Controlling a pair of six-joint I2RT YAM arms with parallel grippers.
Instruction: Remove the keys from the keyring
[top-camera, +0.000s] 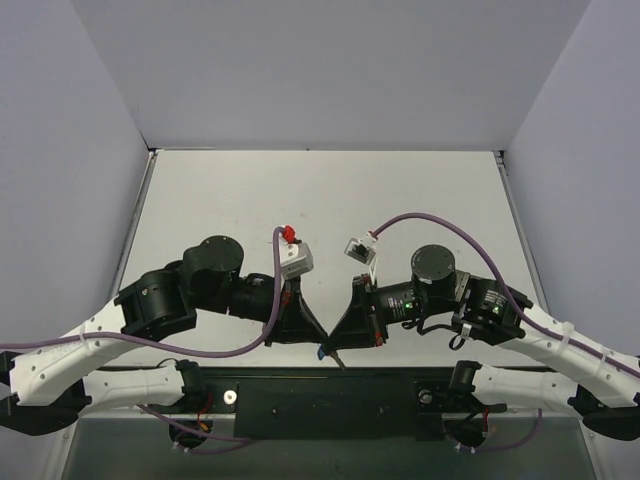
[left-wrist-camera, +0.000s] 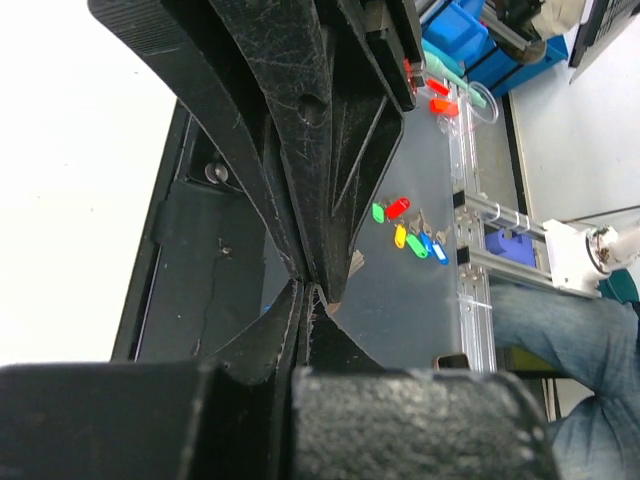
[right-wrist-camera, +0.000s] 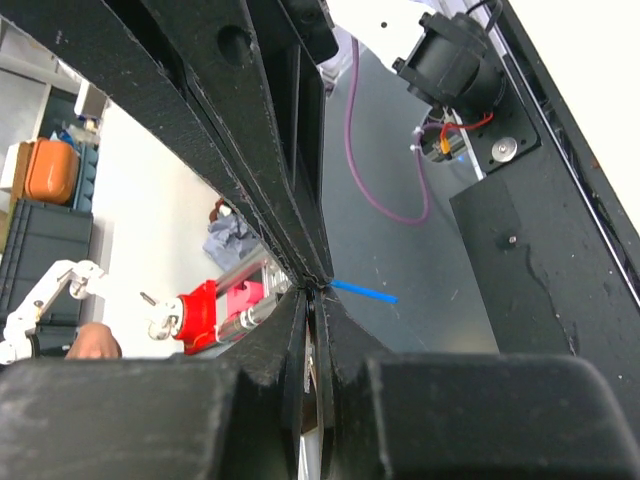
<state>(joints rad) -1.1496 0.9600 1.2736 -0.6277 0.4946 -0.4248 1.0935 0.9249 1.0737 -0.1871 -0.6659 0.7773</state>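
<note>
Top external view shows you the keyring (top-camera: 320, 352), a blue speck, with the keys (top-camera: 338, 358) just beside it at bottom centre of the frame, right where the left gripper (top-camera: 321, 340) and right gripper (top-camera: 331, 342) meet tip to tip. Both pairs of jaws are pressed together. In the right wrist view the keyring pokes out from that meeting point, but you cannot tell which gripper pinches it.

left claw (top-camera: 317, 339) closed tight, right claw (top-camera: 337, 342) closed tight, nose to nose
</note>
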